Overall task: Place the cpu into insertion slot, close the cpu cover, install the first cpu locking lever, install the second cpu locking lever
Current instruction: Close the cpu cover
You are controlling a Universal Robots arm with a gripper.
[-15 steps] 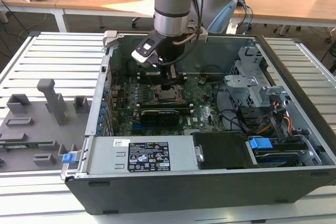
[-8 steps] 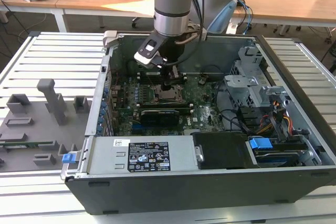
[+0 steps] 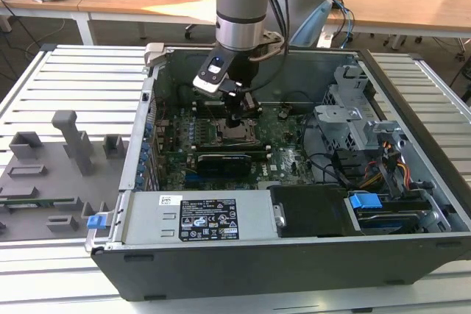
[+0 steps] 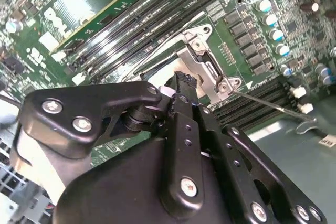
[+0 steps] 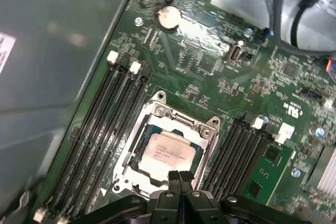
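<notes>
The cpu lies flat in the insertion slot on the green board, its silver-grey top showing. The cpu cover, a silver frame, lies down around the chip's edges. My gripper hangs just above the socket with its black fingers pressed together and nothing between them. In the second wrist view the gripper sits right beside the socket's silver metal corner, and one thin wire locking lever sticks out sideways from that corner. In the exterior view the gripper stands over the socket.
Black memory slots flank the socket on both sides. The open computer case walls in the board, with a drive cage and cables at the exterior view's right. A grey fixture tray lies outside at the left.
</notes>
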